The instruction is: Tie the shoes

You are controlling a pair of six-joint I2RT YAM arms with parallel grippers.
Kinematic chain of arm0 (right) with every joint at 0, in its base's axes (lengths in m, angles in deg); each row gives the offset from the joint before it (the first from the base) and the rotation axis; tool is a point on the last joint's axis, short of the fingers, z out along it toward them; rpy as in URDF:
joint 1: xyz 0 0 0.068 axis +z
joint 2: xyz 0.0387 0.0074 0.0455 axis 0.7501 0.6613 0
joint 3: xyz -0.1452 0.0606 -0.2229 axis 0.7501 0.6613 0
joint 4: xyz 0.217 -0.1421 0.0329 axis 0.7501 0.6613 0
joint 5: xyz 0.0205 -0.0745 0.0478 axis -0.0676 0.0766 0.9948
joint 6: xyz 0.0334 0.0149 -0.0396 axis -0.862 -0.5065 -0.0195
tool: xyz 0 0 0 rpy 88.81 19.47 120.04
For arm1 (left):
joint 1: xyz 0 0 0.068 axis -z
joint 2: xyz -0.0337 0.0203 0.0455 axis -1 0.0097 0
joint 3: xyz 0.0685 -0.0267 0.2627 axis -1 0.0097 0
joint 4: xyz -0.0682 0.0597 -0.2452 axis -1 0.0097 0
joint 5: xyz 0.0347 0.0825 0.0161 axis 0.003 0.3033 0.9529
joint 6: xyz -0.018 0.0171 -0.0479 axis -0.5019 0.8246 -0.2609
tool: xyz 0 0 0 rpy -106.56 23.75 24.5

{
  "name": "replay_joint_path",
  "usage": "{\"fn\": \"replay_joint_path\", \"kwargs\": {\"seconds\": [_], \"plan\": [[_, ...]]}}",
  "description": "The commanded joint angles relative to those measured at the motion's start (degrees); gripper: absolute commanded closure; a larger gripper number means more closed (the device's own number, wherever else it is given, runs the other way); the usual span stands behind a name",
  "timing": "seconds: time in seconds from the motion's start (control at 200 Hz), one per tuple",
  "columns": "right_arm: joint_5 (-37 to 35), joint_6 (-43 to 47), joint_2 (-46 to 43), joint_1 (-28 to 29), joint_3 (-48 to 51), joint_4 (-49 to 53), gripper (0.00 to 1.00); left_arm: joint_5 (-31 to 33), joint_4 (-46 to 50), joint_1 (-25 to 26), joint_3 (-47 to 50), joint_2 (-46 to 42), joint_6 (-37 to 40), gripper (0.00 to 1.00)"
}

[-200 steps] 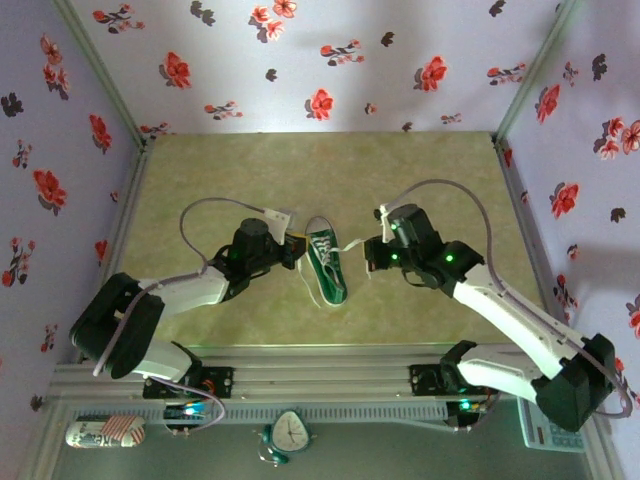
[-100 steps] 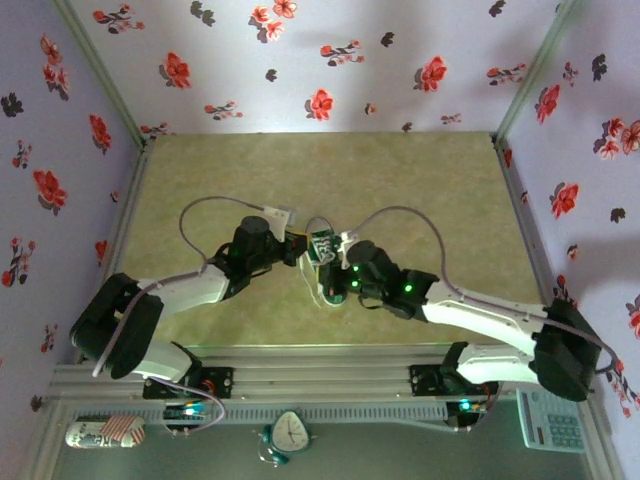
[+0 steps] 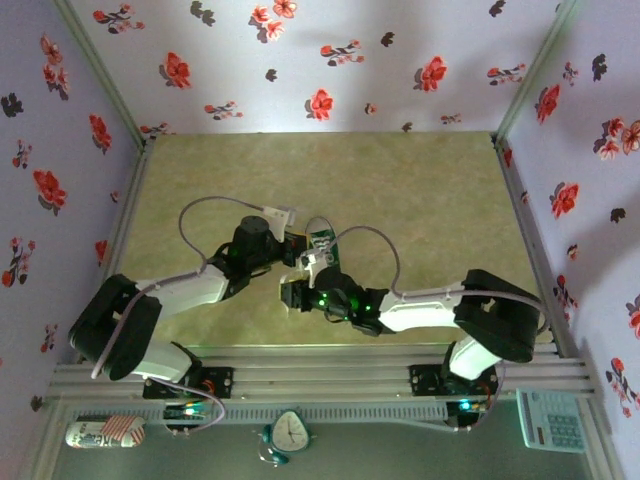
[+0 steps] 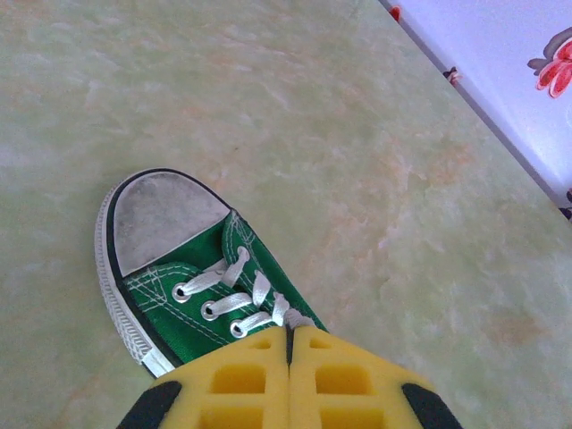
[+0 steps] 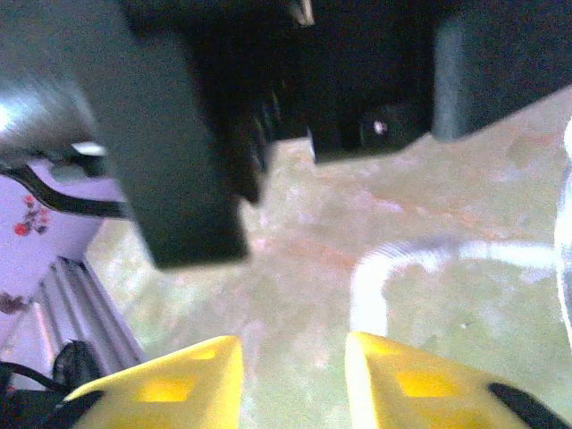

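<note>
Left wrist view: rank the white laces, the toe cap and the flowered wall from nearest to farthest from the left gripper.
1. white laces: right at the tips of the left gripper, whose jaws are shut.
2. toe cap: beyond the laces, up and to the left.
3. flowered wall: far off in the upper right corner.

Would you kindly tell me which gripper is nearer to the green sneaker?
Left. The left gripper is shut right at the sneaker, on its laces; the right gripper is open above the table beside it, with a loose lace ahead.
</note>
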Motion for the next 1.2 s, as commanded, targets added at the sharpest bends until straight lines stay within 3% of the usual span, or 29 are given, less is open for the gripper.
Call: {"fn": "replay_joint_path", "kwargs": {"seconds": [0.0,0.205,0.345,0.44,0.61,0.82,1.045,1.195], "plan": [[-4.6,0.8,-0.7,0.2,1.2,-2.4,0.55,-0.5,-0.4,-0.4,-0.3,-1.7,-0.5,1.00],[-12.6,5.3,-9.8,0.3,4.6,5.7,0.52,-0.5,-0.2,-0.3,0.0,-1.9,0.8,1.00],[-27.4,9.6,-21.3,-0.3,4.7,19.8,0.54,-0.5,0.2,1.0,0.1,-2.4,3.8,1.00],[-29.6,12.0,-27.5,-4.9,3.0,29.7,0.56,-0.5,0.2,2.4,0.3,-2.4,6.1,1.00],[-18.8,15.8,-31.9,-18.1,-1.9,41.6,0.57,-1.1,-2.6,5.3,2.2,-2.4,11.7,1.00],[-0.3,20.0,-24.9,-31.1,-13.1,50.1,0.58,-2.1,-4.2,10.3,3.2,-1.4,22.6,1.00],[15.2,32.4,-7.0,-33.6,-31.6,59.2,0.59,-0.7,1.2,15.8,0.1,2.0,35.5,1.00],[25.2,38.3,6.1,-33.3,-44.5,65.3,0.58,3.9,7.4,19.1,-3.7,4.9,41.3,1.00]]}}
